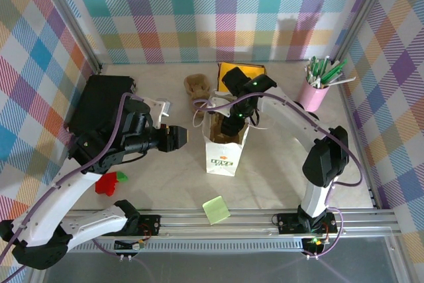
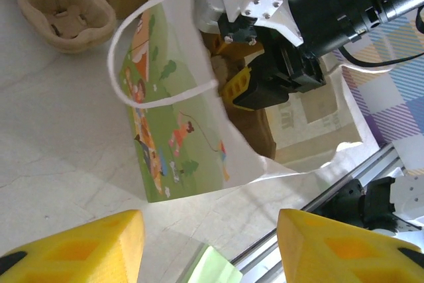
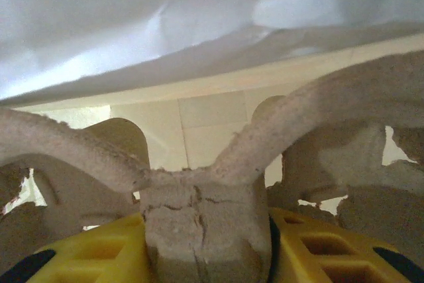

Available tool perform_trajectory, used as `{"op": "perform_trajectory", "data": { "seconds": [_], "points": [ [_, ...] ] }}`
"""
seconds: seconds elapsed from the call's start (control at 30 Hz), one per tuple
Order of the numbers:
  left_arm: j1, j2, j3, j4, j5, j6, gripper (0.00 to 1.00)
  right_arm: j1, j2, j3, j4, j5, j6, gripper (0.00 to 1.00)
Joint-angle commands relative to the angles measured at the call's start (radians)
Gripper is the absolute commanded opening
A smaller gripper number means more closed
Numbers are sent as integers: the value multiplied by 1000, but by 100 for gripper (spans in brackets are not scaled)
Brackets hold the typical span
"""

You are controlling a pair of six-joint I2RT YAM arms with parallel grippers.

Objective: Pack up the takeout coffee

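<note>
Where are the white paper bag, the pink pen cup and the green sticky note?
White printed paper bag [image 1: 224, 155]: top view, front panel.
Pink cup of pens [image 1: 314, 98]: top view, side wall.
Green square sticky note [image 1: 216, 209]: top view, its middle.

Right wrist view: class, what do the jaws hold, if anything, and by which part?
The pulp cup carrier, clamped by the central stem of its handle.

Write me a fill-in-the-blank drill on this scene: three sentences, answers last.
The right end effector holds a pulp carrier inside the paper ____.
The left end effector stands ____, holding nothing.
The pens stand in a ____ cup.
Missing words: bag; open; pink.
</note>
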Motion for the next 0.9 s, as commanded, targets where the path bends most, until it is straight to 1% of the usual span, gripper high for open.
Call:
{"op": "perform_trajectory", "data": {
  "seconds": [0.0,0.13,0.37,0.53,0.73,0.87],
  "points": [
    [20,-4,-21,28,21,-6,55,13,6,55,-61,30,1,43],
    [32,-5,-31,35,30,-3,54,20,26,82,-108,74,0,43],
    [45,-9,-51,40,35,-1,54,23,70,68,-104,99,22,44],
    [49,-18,-68,41,38,-2,54,26,87,51,-90,114,27,46],
    [56,-27,-82,47,39,-4,54,31,89,45,-84,112,30,52],
    [58,-29,-81,47,41,-3,54,34,62,53,-76,103,34,61]
  ]
}}
